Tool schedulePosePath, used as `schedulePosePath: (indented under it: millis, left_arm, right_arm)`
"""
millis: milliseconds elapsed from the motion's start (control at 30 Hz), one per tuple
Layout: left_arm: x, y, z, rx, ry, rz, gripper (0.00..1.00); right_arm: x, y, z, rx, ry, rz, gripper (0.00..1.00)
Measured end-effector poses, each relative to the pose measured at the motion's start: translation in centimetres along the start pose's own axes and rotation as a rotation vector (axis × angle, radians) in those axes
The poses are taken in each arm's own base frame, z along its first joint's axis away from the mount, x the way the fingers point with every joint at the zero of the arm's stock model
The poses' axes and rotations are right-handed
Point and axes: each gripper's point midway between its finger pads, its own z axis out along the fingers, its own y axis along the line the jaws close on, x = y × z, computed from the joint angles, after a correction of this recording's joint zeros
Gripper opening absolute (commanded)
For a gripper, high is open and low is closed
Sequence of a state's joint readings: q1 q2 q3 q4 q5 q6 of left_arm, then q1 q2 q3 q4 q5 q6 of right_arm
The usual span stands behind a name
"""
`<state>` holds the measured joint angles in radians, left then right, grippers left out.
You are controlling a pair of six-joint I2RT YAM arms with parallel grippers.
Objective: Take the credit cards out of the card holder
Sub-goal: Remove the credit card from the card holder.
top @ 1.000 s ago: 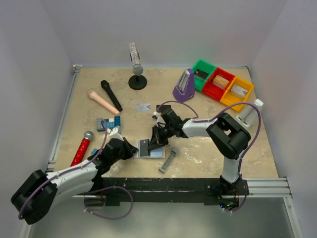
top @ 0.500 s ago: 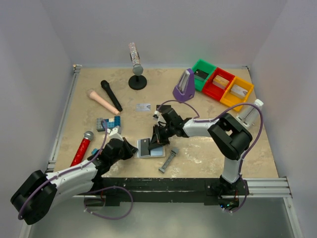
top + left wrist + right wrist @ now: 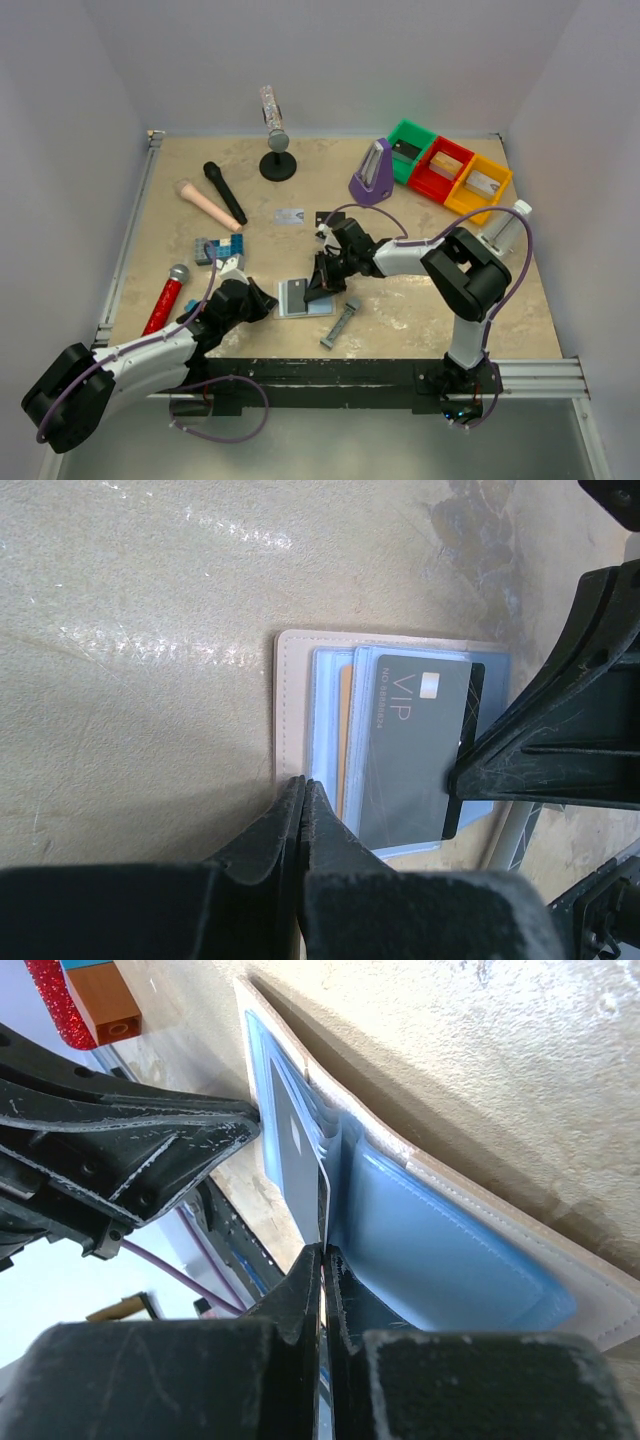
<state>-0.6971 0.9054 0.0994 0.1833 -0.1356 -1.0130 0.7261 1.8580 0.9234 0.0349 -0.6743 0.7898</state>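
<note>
On the left wrist cam the right pincer (image 3: 320,286) is at the right edge of the dark VIP card (image 3: 410,750), and the tiny print under the letters is unreadable. The left pincer (image 3: 303,792) covers the near corner of the card holder (image 3: 292,700). There's an orange sliver (image 3: 344,730) in the pocket, can't tell what it is.
</note>
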Motion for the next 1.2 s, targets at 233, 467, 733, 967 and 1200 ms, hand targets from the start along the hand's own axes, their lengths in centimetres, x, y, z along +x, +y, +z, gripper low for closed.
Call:
schedulePosePath:
  millis: [233, 467, 733, 967, 1200]
  left_arm:
    - [-0.1, -0.1, -0.2, 0.007, -0.003, 0.001, 0.04]
    - [-0.3, -1.5, -0.6, 0.068, 0.000, 0.003, 0.17]
    - [0.3, -2.9, 0.4, 0.107, 0.052, 0.006, 0.16]
    - [1.1, -3.0, 1.2, 0.118, 0.088, 0.007, 0.13]
    - [1.1, -3.2, 1.3, 0.123, 0.085, 0.006, 0.10]
  right_arm:
    - [0.0, 0.0, 0.0, -0.002, -0.001, -0.005, 0.00]
    - [-0.1, 0.3, -0.5, -0.005, -0.008, -0.020, 0.00]
    - [-0.1, 0.6, -0.7, -0.013, -0.007, -0.033, 0.04]
    - [-0.1, 0.8, -0.8, -0.026, -0.003, -0.028, 0.23]
    - [-0.5, 1.0, -0.7, -0.046, -0.025, -0.015, 0.26]
